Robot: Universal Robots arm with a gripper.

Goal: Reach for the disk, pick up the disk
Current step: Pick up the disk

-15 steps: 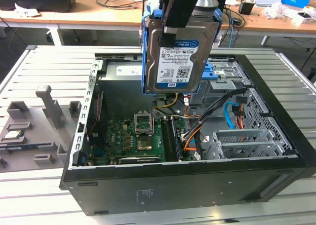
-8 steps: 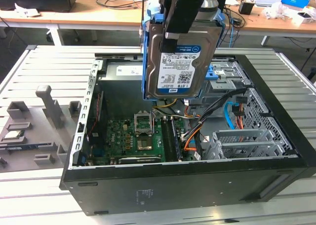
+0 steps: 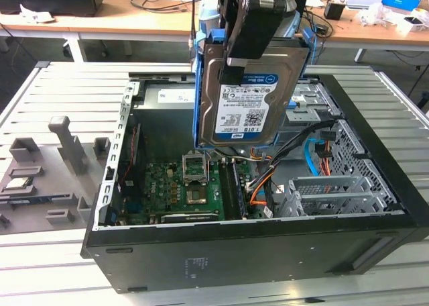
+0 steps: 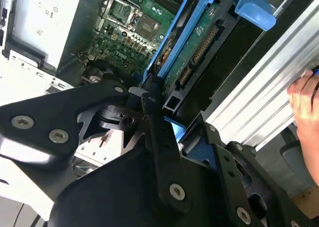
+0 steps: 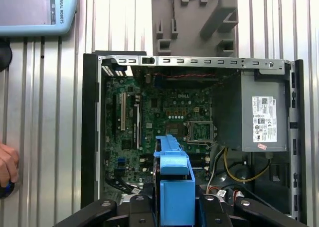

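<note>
In the exterior view, the black gripper point(image 3: 236, 58) is clamped on the top edge of the disk point(image 3: 244, 101), a flat silver-grey metal hard drive with a white-and-blue label and blue side rails. The disk hangs upright, at the mouth of the open black computer case point(image 3: 221, 249). I judge the pick-up done and the lift underway.

In the second wrist view, the black fingers point(image 4: 157, 132) pinch the disk's edge over the case's green motherboard point(image 4: 117, 35).

In the first wrist view, the disk's blue rail point(image 5: 175, 187) stands above the motherboard. Any further move calls for a steady grip and clearing the case walls.
</note>
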